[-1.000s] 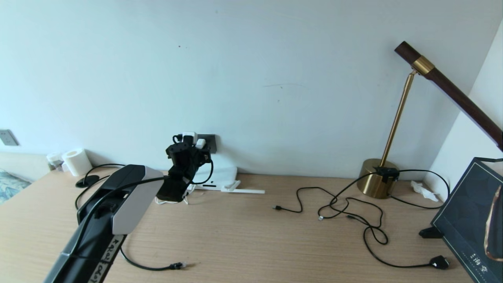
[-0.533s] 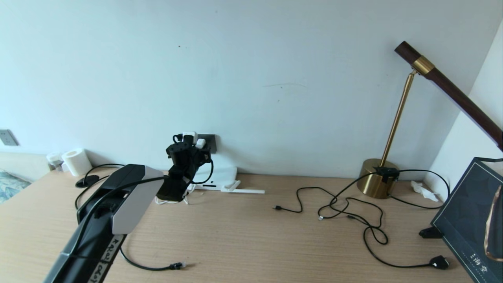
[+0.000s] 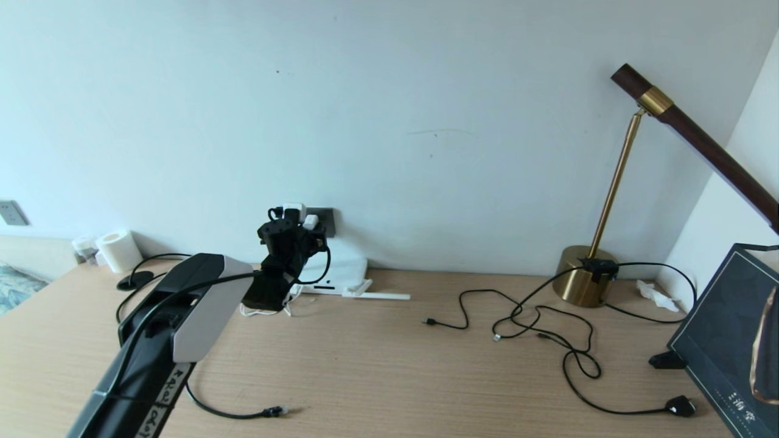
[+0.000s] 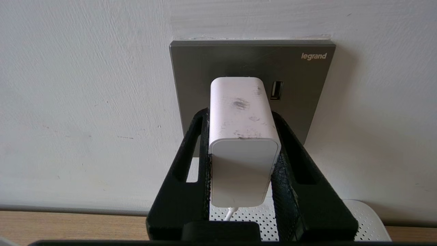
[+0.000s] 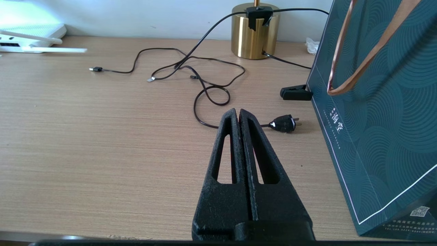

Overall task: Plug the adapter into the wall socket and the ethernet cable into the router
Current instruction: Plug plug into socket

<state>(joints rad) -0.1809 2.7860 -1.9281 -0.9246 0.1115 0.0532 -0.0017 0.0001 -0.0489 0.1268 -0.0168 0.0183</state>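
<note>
At the far left of the desk (image 3: 389,365), the left hand (image 4: 240,133) clamps the adapter (image 4: 240,136) against the wall socket (image 4: 252,68), above the router (image 3: 341,274). The ethernet cable (image 3: 243,415) lies on the near desk. The right hand (image 5: 240,118), fingers pressed together, hovers empty.

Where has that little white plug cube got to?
The adapter is against the dark wall socket, pinched in the left gripper, just above the router at the desk's back left.
</note>
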